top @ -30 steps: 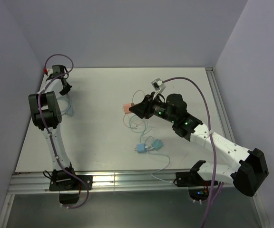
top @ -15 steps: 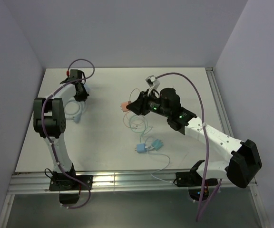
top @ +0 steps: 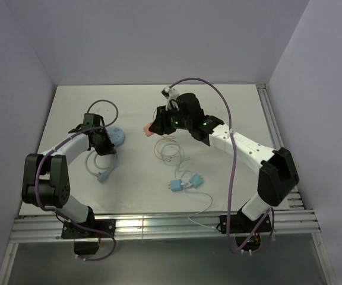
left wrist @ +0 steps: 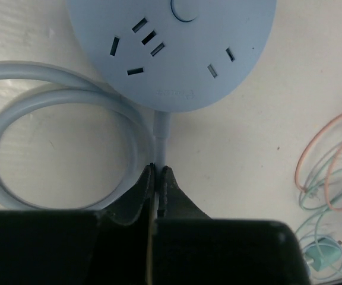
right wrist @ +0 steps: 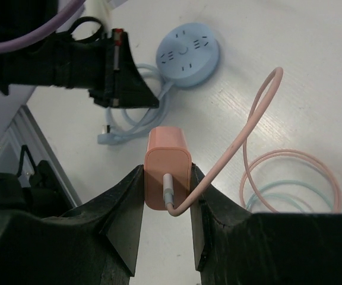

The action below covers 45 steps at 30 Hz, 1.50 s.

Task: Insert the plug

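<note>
A round blue socket (top: 116, 136) lies on the white table left of centre; its slots face up in the left wrist view (left wrist: 177, 47). My left gripper (left wrist: 158, 169) is shut on the socket's blue cord (left wrist: 161, 133), right where it leaves the socket. In the top view, that gripper (top: 107, 145) is just near-left of the socket. My right gripper (right wrist: 167, 178) is shut on an orange plug (right wrist: 167, 169) with a pink cable, held above the table right of the socket (right wrist: 189, 53). In the top view, the plug (top: 149, 129) sticks out left of the right gripper (top: 158, 126).
The socket's looped cord (top: 100, 169) ends at a plug near the left arm. Pink and teal cable coils (top: 171, 148) lie at centre. Two small teal adapters (top: 186, 181) and a thin white cable (top: 203, 211) lie nearer the front. Walls close the back and sides.
My left arm has swung from the far left corner toward the centre, and the socket now shows beside its gripper. My right arm has moved left with the orange plug.
</note>
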### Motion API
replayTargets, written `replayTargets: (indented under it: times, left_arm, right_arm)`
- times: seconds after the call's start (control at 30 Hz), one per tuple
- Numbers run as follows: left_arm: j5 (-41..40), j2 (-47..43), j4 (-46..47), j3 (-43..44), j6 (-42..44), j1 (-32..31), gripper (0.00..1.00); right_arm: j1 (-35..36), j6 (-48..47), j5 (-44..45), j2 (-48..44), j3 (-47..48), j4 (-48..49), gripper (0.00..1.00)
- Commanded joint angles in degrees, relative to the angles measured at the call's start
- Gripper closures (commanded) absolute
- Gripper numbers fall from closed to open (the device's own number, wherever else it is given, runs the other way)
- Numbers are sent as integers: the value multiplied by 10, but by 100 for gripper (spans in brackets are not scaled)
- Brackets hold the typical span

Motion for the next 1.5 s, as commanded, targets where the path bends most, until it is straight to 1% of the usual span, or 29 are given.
replayTargets:
  times: [0.0,0.1,0.2,0.23,0.27,0.3,0.37,0.4,0.43,0.5,0.53,0.63,0.7,0.77,0.8,0.83,0.87,0.9,0.93,1.0,1.1,1.17,1.2,1.23,1.3,1.33,1.47]
  left_arm:
    - [54,-41,21,-30,-34,-7,99]
    - [63,-71,33,-63,-48,-12,92]
    - [59,-104,27,-83,-59,-19,80]
    - [55,-121,25,-84,-60,-19,74]
    - [48,-129,20,-80,-62,-19,70]
    - [34,-137,11,-75,-63,-19,57]
    - [21,-151,-7,-51,-62,-18,44]
    - [14,-154,-15,-42,-61,-18,35]
    - [-3,-151,-22,-23,-61,-18,34]
    - [-19,-149,-28,-9,-61,-18,32]
    - [-43,-144,-25,0,-63,-16,32]
    - [-40,-122,10,17,-85,2,33]
    - [-40,-99,22,31,-94,22,35]
    - [-64,-81,36,56,-99,31,35]
    - [-66,-60,41,65,-102,45,36]
    - [-58,-47,51,77,-104,50,37]
    - [-24,-33,72,82,-104,69,39]
    - [-18,-2,70,98,-109,93,44]
    - [-11,14,68,108,-113,101,46]
    - [-3,58,57,138,-106,106,52]
    - [13,101,59,151,-109,111,56]
    - [28,118,67,151,-116,112,62]
    - [51,132,85,148,-114,113,67]
    - [58,138,88,150,-110,114,69]
    - [71,152,96,146,-106,113,70]
    - [80,154,101,144,-103,113,70]
    - [92,149,115,112,-112,112,70]
  right_arm:
    - [10,-35,-8,47,75,-53,100]
    - [25,-41,-4,85,118,-76,100]
    - [25,-32,-28,120,149,-75,100]
    - [25,-30,-36,131,169,-77,100]
    - [25,-28,-44,141,180,-82,100]
    - [25,-27,-53,163,193,-87,100]
    - [29,-29,-48,195,236,-113,100]
    - [30,-28,-42,205,251,-133,100]
    - [32,-27,-37,215,274,-142,100]
    - [34,-7,-15,236,292,-157,100]
    - [35,3,-9,241,300,-159,100]
    - [35,58,21,252,303,-156,100]
    - [34,95,21,259,303,-152,100]
    - [34,129,14,270,308,-150,100]
    - [34,138,9,274,308,-147,100]
    - [34,145,9,275,305,-146,100]
    - [35,158,9,274,301,-141,100]
    - [34,163,8,271,287,-128,100]
    - [34,169,11,268,281,-122,100]
    - [34,183,17,267,274,-118,100]
    - [34,217,18,279,272,-106,100]
    - [34,259,20,290,264,-92,100]
    - [35,272,23,293,255,-74,100]
    - [35,299,24,301,252,-68,100]
    - [36,324,36,307,240,-49,100]
    - [36,341,41,312,238,-48,100]
    - [39,361,72,318,244,-61,100]
